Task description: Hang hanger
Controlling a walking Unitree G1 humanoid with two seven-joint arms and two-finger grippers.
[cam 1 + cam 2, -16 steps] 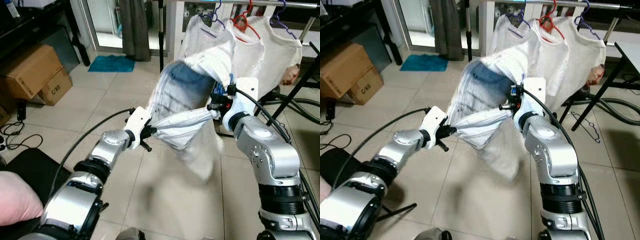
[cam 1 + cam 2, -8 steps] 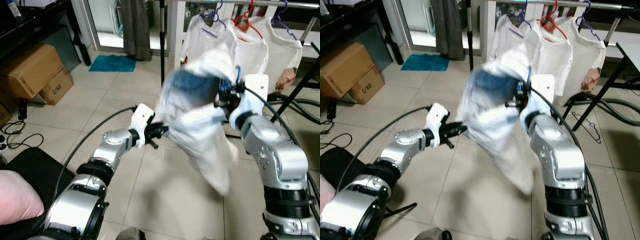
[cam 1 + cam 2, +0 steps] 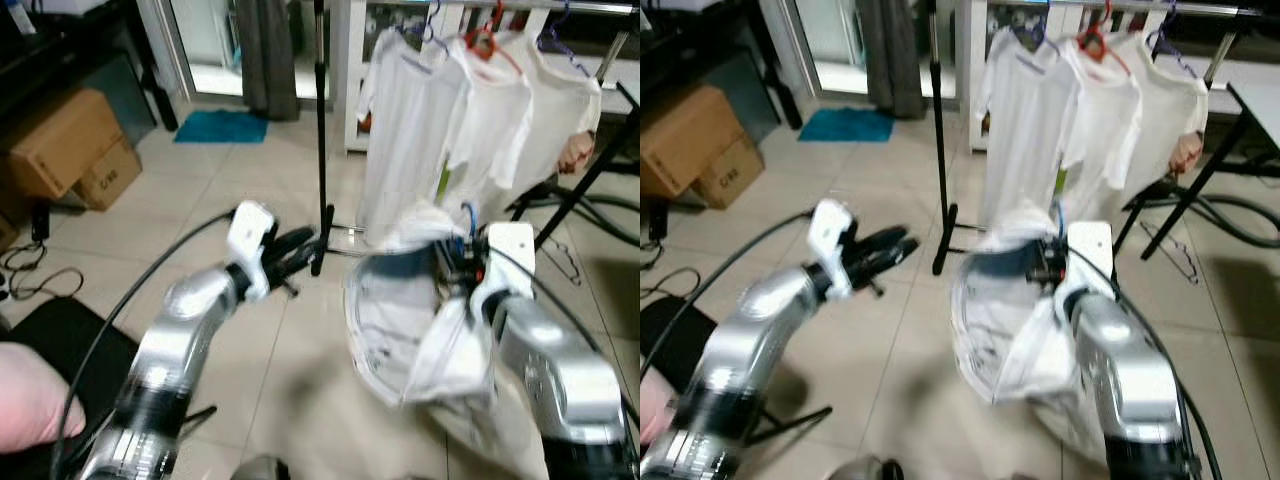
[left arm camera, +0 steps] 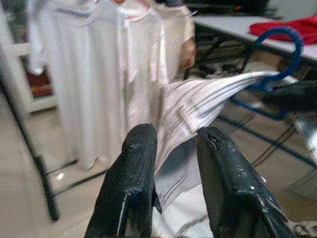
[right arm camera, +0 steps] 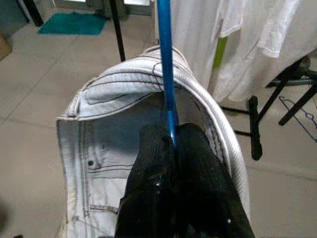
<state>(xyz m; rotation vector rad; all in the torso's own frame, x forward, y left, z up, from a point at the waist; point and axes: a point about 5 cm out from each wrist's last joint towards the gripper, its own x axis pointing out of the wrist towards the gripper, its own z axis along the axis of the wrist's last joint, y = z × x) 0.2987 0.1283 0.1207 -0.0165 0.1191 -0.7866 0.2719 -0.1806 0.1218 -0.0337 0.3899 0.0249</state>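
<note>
The right gripper (image 5: 171,141) sat low in the frame's centre-right, fingers pinched tight on a blue hanger (image 5: 166,74) carrying a pale denim garment (image 3: 400,320). The left gripper (image 3: 300,245), centre-left, had fingers (image 4: 133,168) parted and empty. White shirts (image 3: 420,110) hung on the clothes rack (image 3: 322,130) at the top.

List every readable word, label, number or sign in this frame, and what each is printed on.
Small cardboard box: dark print on its side, too blurred to read.
Large cardboard box: no print legible.
Hanging white shirts: no text seen.
Pale jeans on the blue hanger in the right gripper: no readable label.
No other text can be read.
</note>
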